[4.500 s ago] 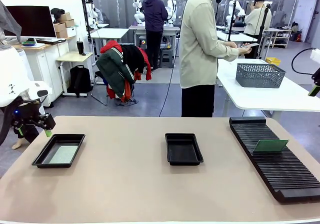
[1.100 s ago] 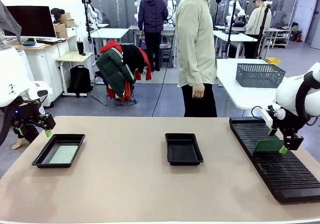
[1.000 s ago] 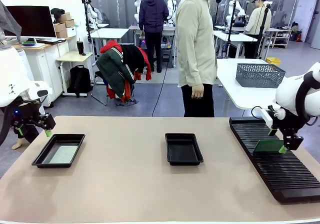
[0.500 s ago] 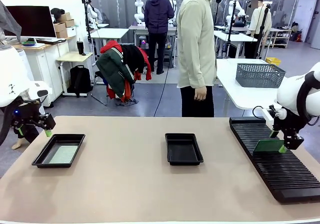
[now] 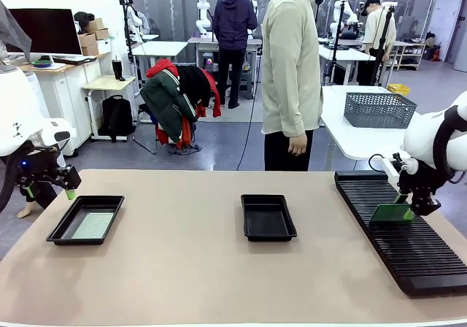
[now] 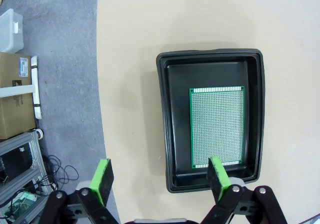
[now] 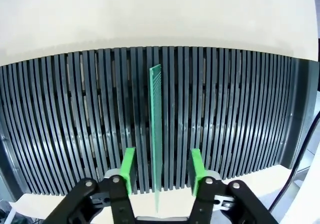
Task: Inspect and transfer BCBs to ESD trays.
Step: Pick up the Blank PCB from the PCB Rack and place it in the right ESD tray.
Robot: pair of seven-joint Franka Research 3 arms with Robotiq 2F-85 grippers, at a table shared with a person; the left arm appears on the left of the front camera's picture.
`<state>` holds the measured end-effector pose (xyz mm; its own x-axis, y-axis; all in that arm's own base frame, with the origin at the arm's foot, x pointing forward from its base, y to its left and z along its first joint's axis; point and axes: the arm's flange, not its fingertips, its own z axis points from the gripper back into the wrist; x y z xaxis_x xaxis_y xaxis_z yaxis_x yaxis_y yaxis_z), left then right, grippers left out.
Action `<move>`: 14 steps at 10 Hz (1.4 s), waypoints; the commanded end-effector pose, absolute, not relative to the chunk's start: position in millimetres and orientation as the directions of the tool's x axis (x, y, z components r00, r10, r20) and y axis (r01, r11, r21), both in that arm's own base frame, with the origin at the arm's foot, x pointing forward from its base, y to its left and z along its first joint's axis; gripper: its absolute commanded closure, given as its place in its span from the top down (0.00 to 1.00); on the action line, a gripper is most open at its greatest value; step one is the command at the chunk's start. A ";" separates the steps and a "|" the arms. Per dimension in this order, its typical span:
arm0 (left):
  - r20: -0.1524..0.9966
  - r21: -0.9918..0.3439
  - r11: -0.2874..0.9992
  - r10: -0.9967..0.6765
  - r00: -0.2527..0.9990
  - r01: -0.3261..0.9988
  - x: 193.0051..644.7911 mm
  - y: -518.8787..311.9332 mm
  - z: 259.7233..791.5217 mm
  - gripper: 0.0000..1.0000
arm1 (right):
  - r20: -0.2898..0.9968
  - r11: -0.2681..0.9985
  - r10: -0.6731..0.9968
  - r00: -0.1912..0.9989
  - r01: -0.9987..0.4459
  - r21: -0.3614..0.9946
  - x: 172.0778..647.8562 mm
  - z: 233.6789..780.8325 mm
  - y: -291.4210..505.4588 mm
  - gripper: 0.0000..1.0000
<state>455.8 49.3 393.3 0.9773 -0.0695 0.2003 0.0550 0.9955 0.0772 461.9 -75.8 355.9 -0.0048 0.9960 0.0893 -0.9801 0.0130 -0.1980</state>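
Tan surface (image 5: 182, 283), shared; one person (image 5: 290, 71) stands at its far edge, side-on to the camera. A grey mesh basket (image 5: 379, 109) sits on a white table behind.

Item 1. The left ESD tray (image 6: 165, 134) lies near the left edge of the surface. One BCB (image 6: 216, 126) lies flat on its floor, close to one long wall, face up.

Item 2. The left jaws hang above the outer end of that tray, spread wide and holding nothing. In the wrist view one green pad (image 6: 103, 176) sits over the edge of the surface and the other over the tray's rim.

Item 3. The second ESD tray (image 5: 245, 221) stands at the middle of the surface, well apart from the first.

Item 4. A long black slotted rack (image 5: 408, 258) runs along the right side. A second BCB (image 7: 155, 134) stands on edge in one slot, upright.

Item 5. The right jaws are lowered over the near end of that board, one pad (image 7: 128, 170) on each side. They stand apart, with a visible gap between each pad and the board. Not clamped.
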 end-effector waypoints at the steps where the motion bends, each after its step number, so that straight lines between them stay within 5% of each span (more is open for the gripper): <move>1: 0.208 0.078 0.995 -0.069 0.976 0.053 456.5 50.1 392.0 1.00 | 0.067 0.036 0.998 0.022 -0.974 -0.222 458.9 349.9 -74.8 0.43; 9: 0.208 0.078 0.995 -0.069 0.976 0.053 456.5 50.1 392.0 1.00 | 0.060 0.036 0.998 0.023 -0.975 -0.219 461.0 348.5 -73.8 0.04; 14: 0.208 0.078 0.995 -0.069 0.976 0.053 456.5 50.1 392.0 1.00 | 0.084 0.023 0.996 0.006 -0.979 -0.202 461.1 353.5 -74.9 0.00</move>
